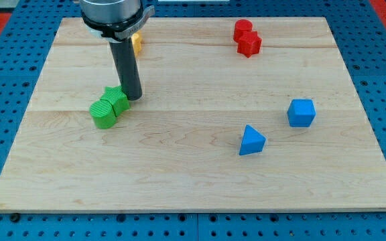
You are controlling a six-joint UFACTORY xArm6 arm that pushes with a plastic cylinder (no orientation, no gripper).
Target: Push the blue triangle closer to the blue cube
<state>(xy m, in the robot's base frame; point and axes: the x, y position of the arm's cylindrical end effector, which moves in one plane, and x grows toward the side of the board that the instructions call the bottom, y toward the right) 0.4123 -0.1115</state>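
Light wooden bench [193, 181] on a blue perforated base. Dark rod hanging from the view's top left; my tip [134, 98] down on the wood, touching or just beside the right edge of the green star-shaped block [116, 98]. Green cylinder block [102, 114] pressed against that star's lower left. No pincer on this arm, only the bare rod, so no open or closed state to report.

Blue triangle block [251, 140] right of centre, lower half of the board. Blue cube [301, 112] up and to the view's right of it, near but clearly apart, bare wood between them. Tip well apart from both, far over on the view's left.

Two red blocks at the view's top right, touching: a rounded red block [242, 29] behind, a red star-like block [250, 44] in front; exact shapes hard to make out. Yellow block [137, 42] at top left, mostly hidden behind the rod, shape unclear.
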